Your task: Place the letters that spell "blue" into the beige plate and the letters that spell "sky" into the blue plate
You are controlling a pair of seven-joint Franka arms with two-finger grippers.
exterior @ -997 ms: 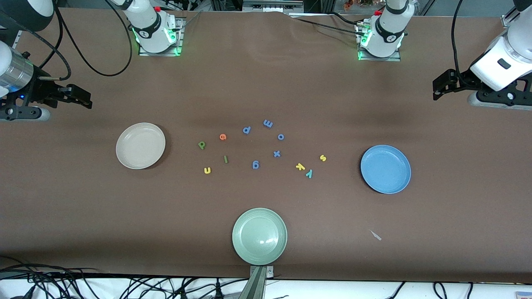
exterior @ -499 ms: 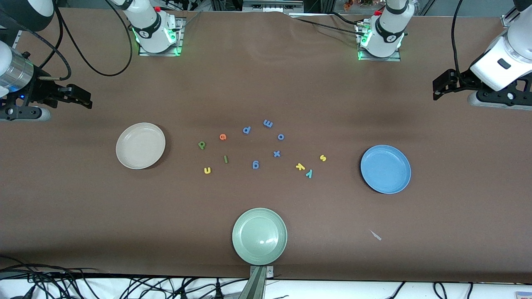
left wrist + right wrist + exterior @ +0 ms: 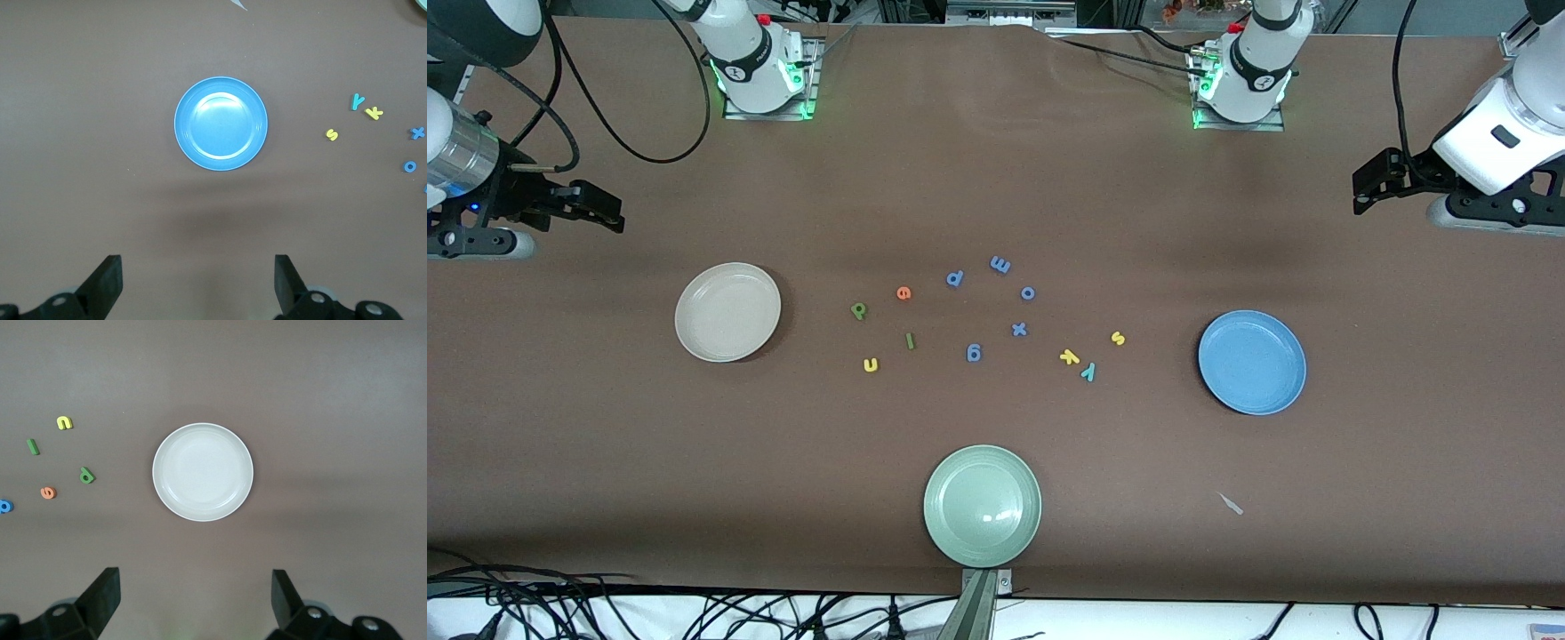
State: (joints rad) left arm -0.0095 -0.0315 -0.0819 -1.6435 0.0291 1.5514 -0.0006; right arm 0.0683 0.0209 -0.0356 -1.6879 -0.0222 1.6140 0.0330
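Letters (image 3: 996, 320) lie loose on the surface between beige plate (image 3: 727, 312) and blue plate (image 3: 1252, 362).
Left claw (image 3: 1369, 182) and right claw (image 3: 600, 212) wait at their own ends, fingers apart, holding nothing.

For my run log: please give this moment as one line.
left gripper open, waiting | right gripper open, waiting | round beige plate empty | round blue plate empty

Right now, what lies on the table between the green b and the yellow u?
The thin olive-green l bar lies between the green b and the yellow u, a little toward the left arm's end; the front view shows this.
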